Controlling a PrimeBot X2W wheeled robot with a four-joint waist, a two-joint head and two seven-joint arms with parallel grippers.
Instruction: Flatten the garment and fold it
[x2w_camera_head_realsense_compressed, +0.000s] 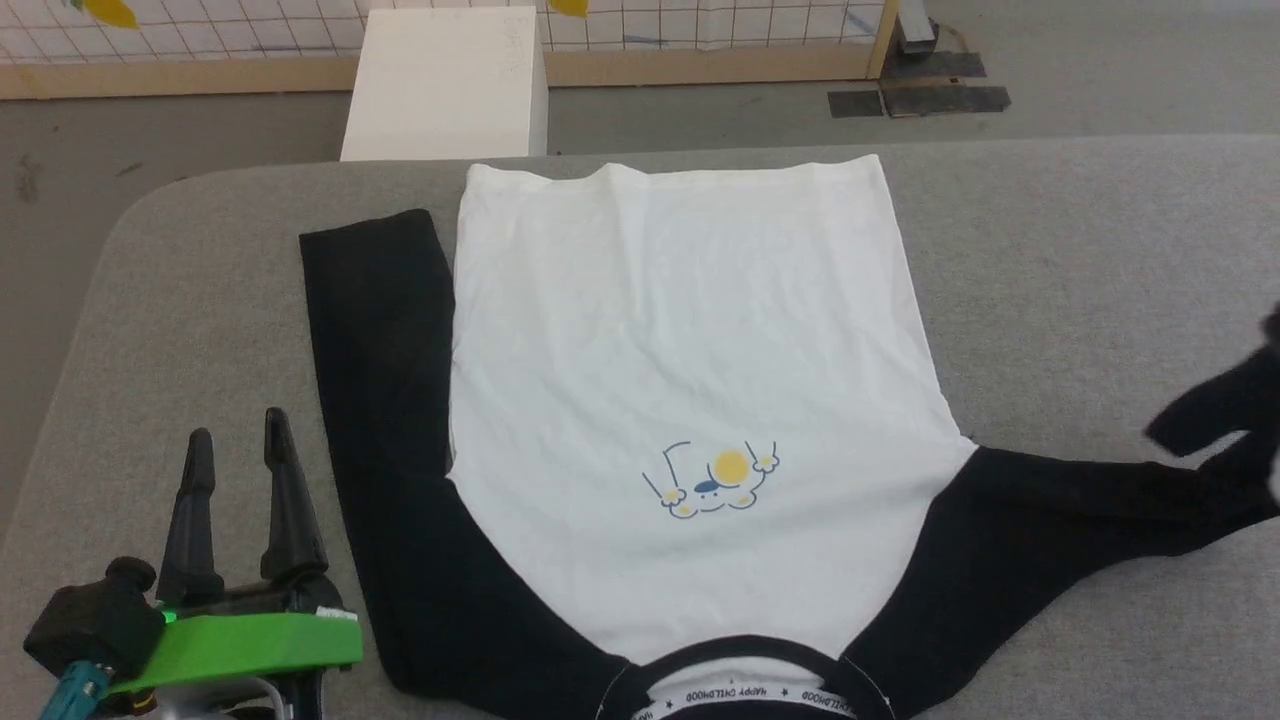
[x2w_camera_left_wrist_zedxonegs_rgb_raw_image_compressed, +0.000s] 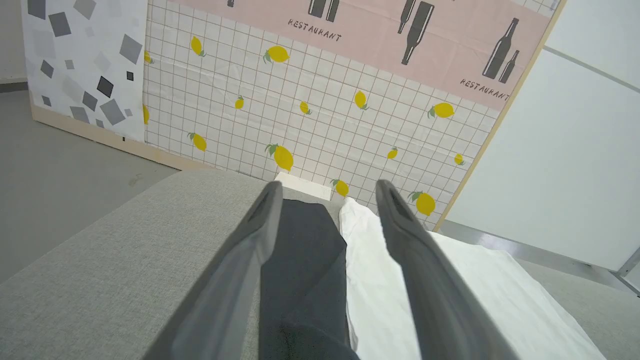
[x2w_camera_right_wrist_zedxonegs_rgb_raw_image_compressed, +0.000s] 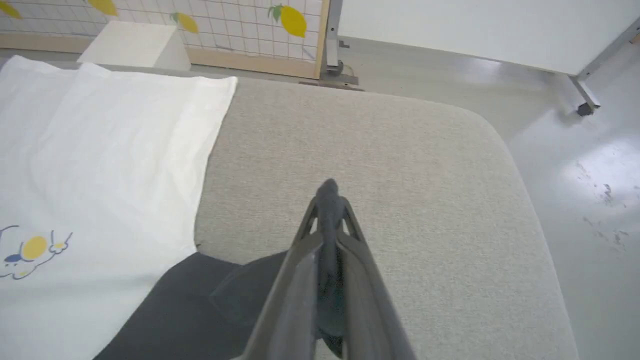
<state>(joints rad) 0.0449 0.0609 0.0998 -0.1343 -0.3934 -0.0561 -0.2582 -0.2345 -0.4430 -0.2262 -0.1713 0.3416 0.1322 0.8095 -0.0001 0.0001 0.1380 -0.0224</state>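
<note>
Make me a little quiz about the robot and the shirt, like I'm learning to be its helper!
1. True or false: the left claw is open.
2. What is the right claw pinching? A) a black sleeve B) the white hem C) the collar
3. Fill in: the T-shirt's body is ____.
Key: 1 true; 2 A; 3 white.

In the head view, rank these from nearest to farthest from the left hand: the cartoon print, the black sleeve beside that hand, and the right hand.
1. Black sleeve, lying just right of the left hand.
2. Cartoon print, mid-chest on the garment.
3. Right hand, at the far right edge, shut on the other sleeve.
</note>
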